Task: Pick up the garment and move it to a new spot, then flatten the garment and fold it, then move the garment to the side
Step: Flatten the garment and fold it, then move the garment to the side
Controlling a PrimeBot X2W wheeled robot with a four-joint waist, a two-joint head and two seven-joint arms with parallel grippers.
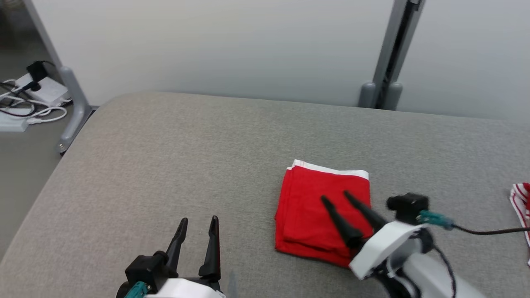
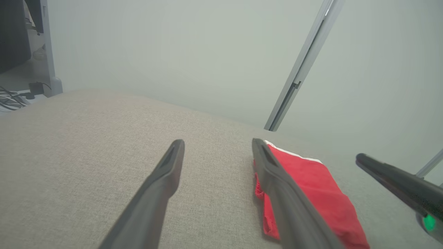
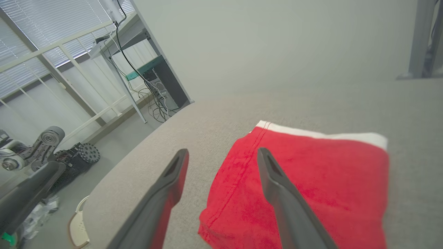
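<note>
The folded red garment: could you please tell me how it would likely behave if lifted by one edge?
The red garment is soft cloth in loose stacked layers, so it would probably droop and unfold. It looks thin, so likely light. On the woven grey surface, a push may bunch it rather than slide it.

We see the tabletop (image 1: 165,157) bare across its left half and far strip. On the right lie the folded garment (image 1: 306,198), the right gripper (image 1: 335,195) over it, and a striped cloth (image 1: 522,203) at the edge.
</note>
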